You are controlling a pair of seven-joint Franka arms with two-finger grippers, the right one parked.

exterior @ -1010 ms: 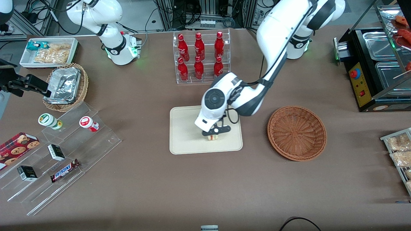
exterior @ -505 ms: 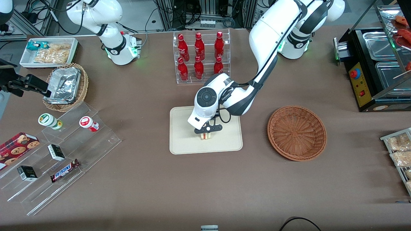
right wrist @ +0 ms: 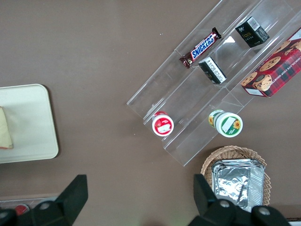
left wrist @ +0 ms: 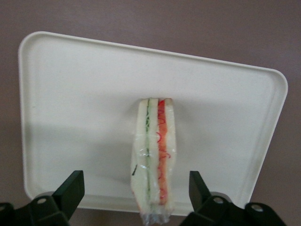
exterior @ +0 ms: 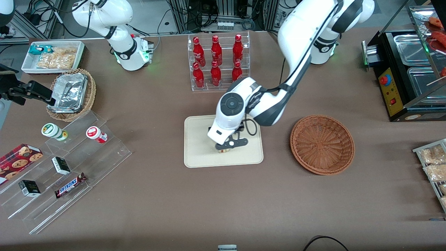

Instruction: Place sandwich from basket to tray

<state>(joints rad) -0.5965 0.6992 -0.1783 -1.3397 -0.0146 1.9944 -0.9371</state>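
Note:
The sandwich (left wrist: 154, 160) stands on its edge on the cream tray (left wrist: 70, 94), its green and red filling layers facing the wrist camera. My left gripper (left wrist: 135, 188) is open just above it. One black finger (left wrist: 70, 188) stands on each side, well apart from the bread. In the front view the gripper (exterior: 229, 144) hangs over the middle of the tray (exterior: 198, 153), with only a bit of the sandwich (exterior: 224, 151) showing under it. The reddish-brown basket (exterior: 322, 144) sits beside the tray, toward the working arm's end, with nothing in it.
A clear rack of red bottles (exterior: 217, 62) stands farther from the front camera than the tray. Clear stepped shelves with snacks (exterior: 66, 167) and a tan basket of foil containers (exterior: 71, 94) lie toward the parked arm's end. A black food warmer (exterior: 411, 76) stands at the working arm's end.
The gripper carried the sandwich a short way toward the parked arm's end over the tray, then let go of it and rose slightly. Its fingers now stand clear of the sandwich.

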